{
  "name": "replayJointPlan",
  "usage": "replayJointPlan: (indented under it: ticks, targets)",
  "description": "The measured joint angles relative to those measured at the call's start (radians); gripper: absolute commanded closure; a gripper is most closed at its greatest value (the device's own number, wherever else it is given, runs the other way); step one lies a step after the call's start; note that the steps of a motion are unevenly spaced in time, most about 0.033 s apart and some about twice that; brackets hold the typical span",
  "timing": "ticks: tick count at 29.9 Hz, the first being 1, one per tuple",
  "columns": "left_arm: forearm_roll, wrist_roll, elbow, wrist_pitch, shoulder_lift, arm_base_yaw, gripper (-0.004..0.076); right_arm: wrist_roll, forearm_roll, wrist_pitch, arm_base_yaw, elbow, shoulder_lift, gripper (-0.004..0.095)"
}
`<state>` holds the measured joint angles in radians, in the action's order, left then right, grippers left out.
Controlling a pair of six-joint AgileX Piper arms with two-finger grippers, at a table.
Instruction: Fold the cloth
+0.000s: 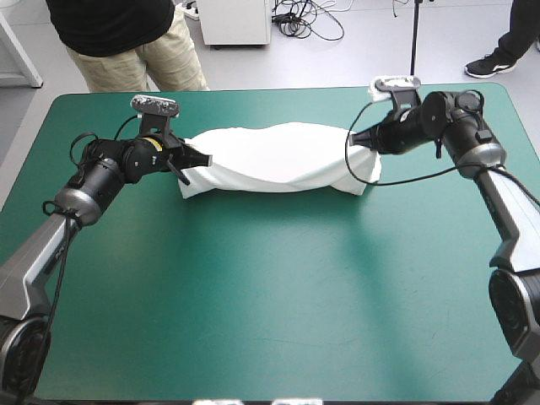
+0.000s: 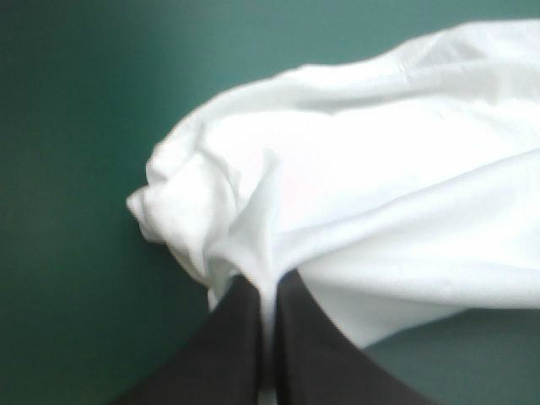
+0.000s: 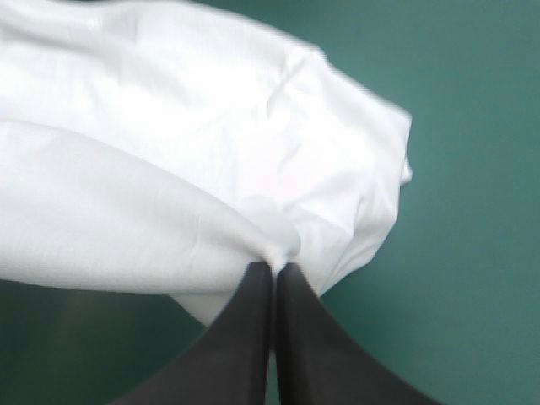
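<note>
The white T-shirt [image 1: 278, 160] hangs stretched between my two grippers as a long twisted bundle over the far half of the teal-green table [image 1: 270, 295]. My left gripper [image 1: 202, 159] is shut on the T-shirt at its left end; in the left wrist view the black fingers [image 2: 245, 329] pinch a fold of the T-shirt [image 2: 380, 194]. My right gripper [image 1: 354, 139] is shut on the T-shirt at its right end, and the right wrist view shows the cloth [image 3: 169, 169] gathered at my right gripper [image 3: 274, 268].
A person [image 1: 126, 42] stands just beyond the table's far left edge, not reaching over it. A black cable loops down beside the T-shirt's right end. Bare teal-green cover fills the near half of the table.
</note>
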<state>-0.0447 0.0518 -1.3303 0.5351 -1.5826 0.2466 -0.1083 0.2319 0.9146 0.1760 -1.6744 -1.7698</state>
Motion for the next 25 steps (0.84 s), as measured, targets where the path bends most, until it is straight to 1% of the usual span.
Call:
replayJointPlan:
  ticks: [6, 8, 10, 12, 15, 20, 25]
  targets:
    - [-0.046, -0.017, 0.184, 0.061, 0.137, 0.0, 0.0733, -0.01, 0.003, 0.019, 0.0, 0.304, 0.12, 0.0925]
    - [-0.077, -0.017, 0.248, 0.105, 0.168, 0.0, 0.0733, -0.01, 0.01, 0.023, 0.0, 0.387, 0.165, 0.0925]
    - [-0.102, -0.015, 0.303, 0.178, 0.193, 0.0, 0.0733, -0.011, 0.01, 0.031, 0.003, 0.457, 0.208, 0.0925]
    - [-0.107, -0.015, 0.349, 0.252, 0.212, 0.0, 0.0733, -0.011, 0.009, 0.042, 0.013, 0.511, 0.242, 0.0925]
    - [-0.118, -0.013, 0.405, 0.315, 0.249, 0.0, 0.0733, -0.011, 0.01, 0.063, 0.038, 0.581, 0.288, 0.0925]
    - [-0.127, -0.016, 0.497, 0.366, 0.334, 0.0, 0.0733, -0.007, 0.004, 0.106, 0.09, 0.694, 0.347, 0.0925]
    - [-0.127, -0.015, 0.578, 0.416, 0.392, 0.0, 0.0731, 0.002, 0.0, 0.127, 0.104, 0.758, 0.369, 0.0925]
